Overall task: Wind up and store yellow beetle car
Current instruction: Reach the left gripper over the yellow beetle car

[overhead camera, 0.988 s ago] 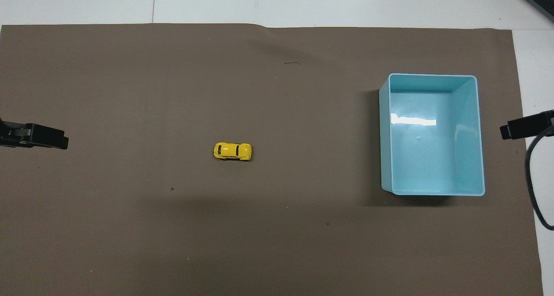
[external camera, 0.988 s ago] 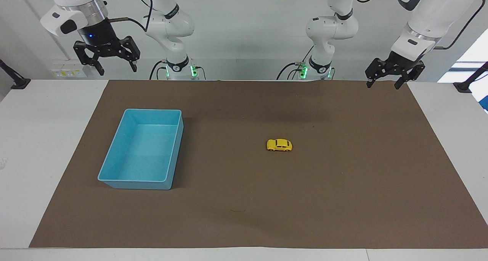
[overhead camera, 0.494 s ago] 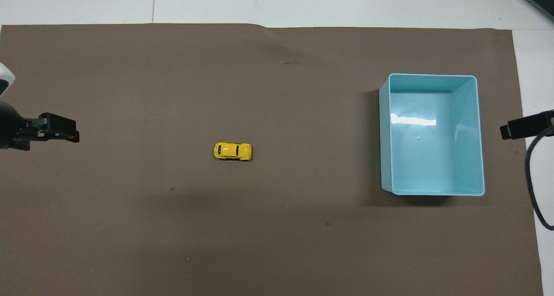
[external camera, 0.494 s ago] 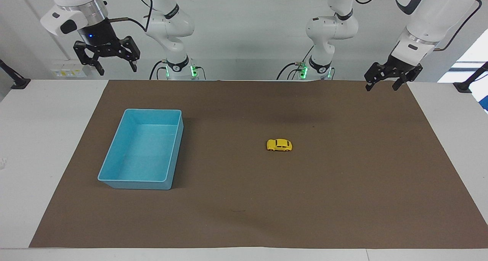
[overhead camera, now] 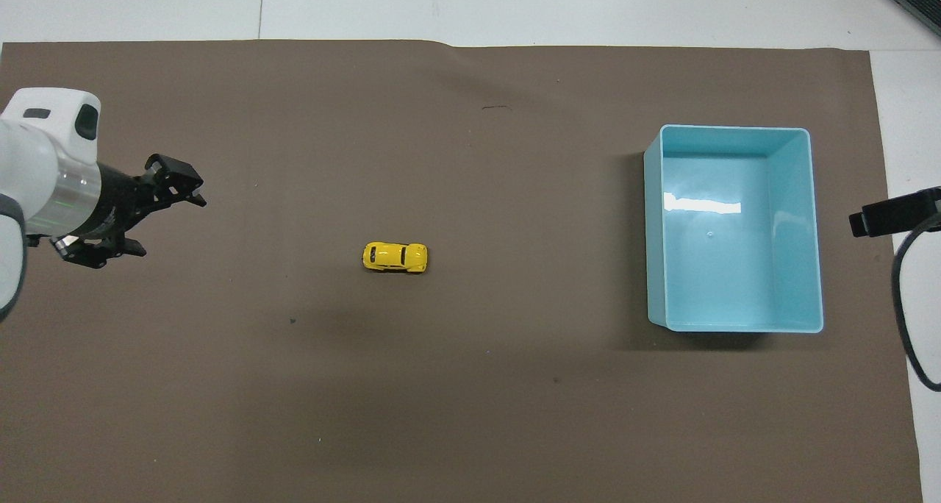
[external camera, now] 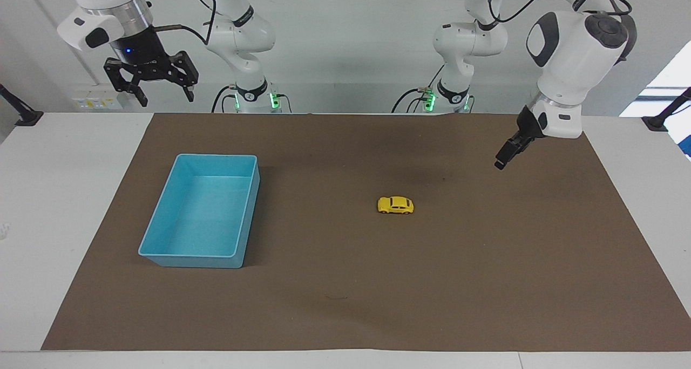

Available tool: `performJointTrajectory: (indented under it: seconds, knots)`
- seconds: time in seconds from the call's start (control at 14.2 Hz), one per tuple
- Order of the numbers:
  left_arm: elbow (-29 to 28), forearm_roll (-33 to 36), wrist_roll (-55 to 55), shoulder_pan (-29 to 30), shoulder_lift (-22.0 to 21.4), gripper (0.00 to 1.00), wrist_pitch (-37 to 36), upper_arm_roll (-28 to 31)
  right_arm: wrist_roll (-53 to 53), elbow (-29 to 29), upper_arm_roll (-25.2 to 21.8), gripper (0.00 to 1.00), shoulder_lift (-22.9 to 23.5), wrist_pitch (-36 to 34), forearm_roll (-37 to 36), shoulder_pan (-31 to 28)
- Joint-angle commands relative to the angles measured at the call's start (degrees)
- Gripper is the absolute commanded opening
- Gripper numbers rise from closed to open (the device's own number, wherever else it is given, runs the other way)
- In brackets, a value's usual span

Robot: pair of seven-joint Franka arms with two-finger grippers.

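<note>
The yellow beetle car (external camera: 395, 205) stands on its wheels near the middle of the brown mat, and shows in the overhead view too (overhead camera: 395, 257). My left gripper (external camera: 502, 161) is open and empty, tilted down over the mat toward the left arm's end, well apart from the car; from above (overhead camera: 173, 227) its fingers point toward the car. My right gripper (external camera: 166, 100) is open and empty, and waits high over the mat's edge by the robots; only its tip (overhead camera: 860, 223) shows from above.
An empty light blue bin (external camera: 216, 155) stands on the mat toward the right arm's end, also seen from above (overhead camera: 735, 128). The brown mat (external camera: 345, 304) covers most of the white table. A black cable (overhead camera: 900, 297) hangs by the bin.
My left arm has swung down and in over the mat toward the car, its wrist turning. The right arm, car and bin have not moved.
</note>
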Motion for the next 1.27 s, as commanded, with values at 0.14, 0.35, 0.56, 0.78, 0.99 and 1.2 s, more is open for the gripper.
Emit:
performJointTrajectory:
  seconds: [0.14, 0.35, 0.56, 0.78, 0.99, 1.2]
  knots:
    - [-1.04, -0.47, -28.47, -7.33, 4.58, 1.00, 7.10, 0.69, 0.82, -1.19, 0.50, 1.00, -1.00, 0.68, 0.25, -0.76]
    - [-1.13, -0.47, -49.90, -11.81, 8.88, 1.00, 12.36, 0.77, 0.82, -1.19, 0.50, 1.00, -1.00, 0.68, 0.25, -0.76]
    - [-2.44, -0.39, -63.30, -14.89, 10.47, 1.00, 15.54, 0.69, 0.90, -1.19, 0.50, 1.00, -1.00, 0.68, 0.25, -0.76]
    - [-5.43, -0.47, -67.88, -18.31, 11.79, 1.00, 21.23, 0.69, 0.90, -1.19, 0.50, 1.00, -1.00, 0.68, 0.25, -0.76]
    - [-9.47, -0.39, -73.86, -20.60, 12.23, 1.00, 25.65, 0.69, 0.82, -1.19, 0.50, 1.00, -1.00, 0.68, 0.25, -0.76]
    - [-10.45, -0.47, -77.21, -21.32, 13.46, 1.00, 28.72, 0.69, 0.82, -1.19, 0.50, 1.00, -1.00, 0.68, 0.25, -0.76]
